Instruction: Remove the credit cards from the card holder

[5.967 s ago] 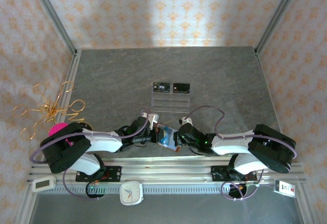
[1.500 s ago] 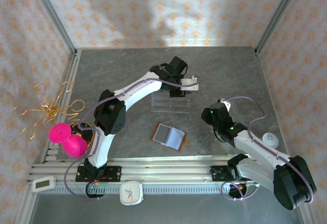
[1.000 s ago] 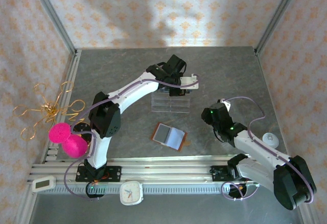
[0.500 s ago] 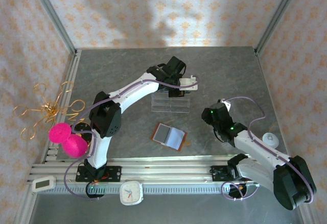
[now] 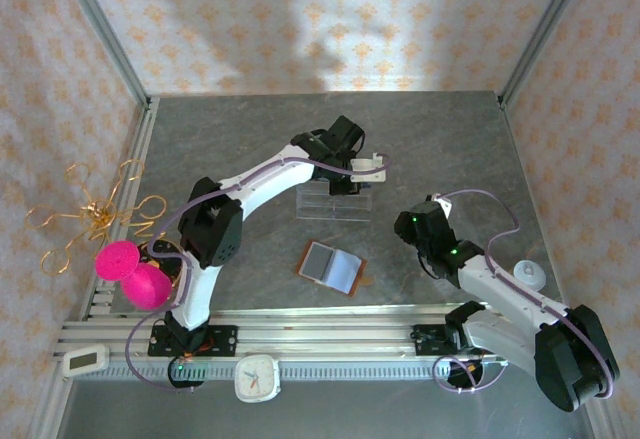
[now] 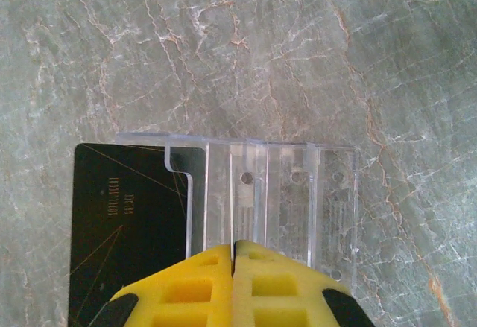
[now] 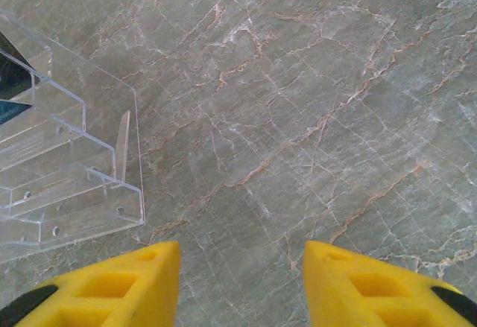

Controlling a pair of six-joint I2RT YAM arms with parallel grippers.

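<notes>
While left pincer [image 6: 233, 251] hangs shut on a thin card, over clear rack [image 6: 298, 193] beside black card [image 6: 127, 223], card holder [image 5: 332, 267] lies open on bench [image 5: 230, 149], 8 o'clock from right pincer [image 7: 242, 256]; long axis 10-to-4; right pincer half-open, empty, nearer.

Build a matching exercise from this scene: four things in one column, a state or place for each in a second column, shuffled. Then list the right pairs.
Things
1. left gripper
2. right gripper
3. card holder
4. black card

States and places
A. lying open on the table
B. jaws apart, nothing between them
C. sitting in the clear rack
D. fingers pressed together

Pairs: 1-D, 2-B, 3-A, 4-C
</notes>
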